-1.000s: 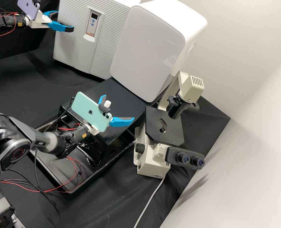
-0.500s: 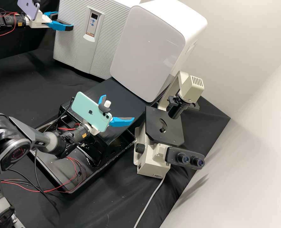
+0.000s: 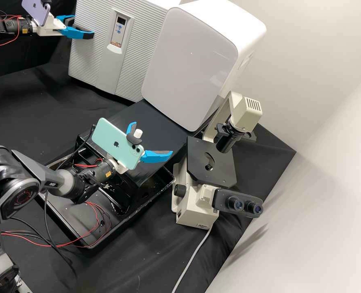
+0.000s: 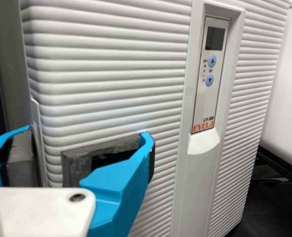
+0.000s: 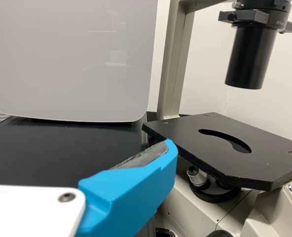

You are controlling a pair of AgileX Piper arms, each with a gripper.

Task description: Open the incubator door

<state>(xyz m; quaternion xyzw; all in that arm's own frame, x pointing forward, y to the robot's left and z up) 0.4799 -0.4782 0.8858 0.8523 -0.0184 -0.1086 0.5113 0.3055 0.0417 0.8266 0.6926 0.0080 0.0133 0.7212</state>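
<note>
A pale wall (image 3: 327,101) rises behind black cloth (image 3: 119,268) in a laboratory, where we see the left gripper (image 3: 83,27) at the incubator door (image 3: 92,57). Its two blue fingers are apart, dark pads (image 4: 104,150) facing each other at the door's side edge: one lies beside that edge, the other in front of the ribbed face. We cannot tell whether either touches it. The door, the task's own thing, looks closed directly ahead of this gripper, and its control panel (image 3: 119,30) sits farther along the face from the fingertips.

The right gripper (image 3: 152,138) hangs with its fingers spread wide, near a microscope (image 3: 196,211) that stands just past its fingertips. Beneath it we find a black platform (image 3: 164,118), and ahead, beyond that, a white cabinet (image 3: 188,61) with a smooth, glossy front. A black tray (image 3: 70,215) lies under the arm behind this gripper. A mint-green phone (image 3: 115,142) is mounted just behind its fingers, and a purple phone (image 3: 36,8) rides behind those of the left gripper. A pale cable (image 3: 191,258) runs from the microscope across the cloth.
</note>
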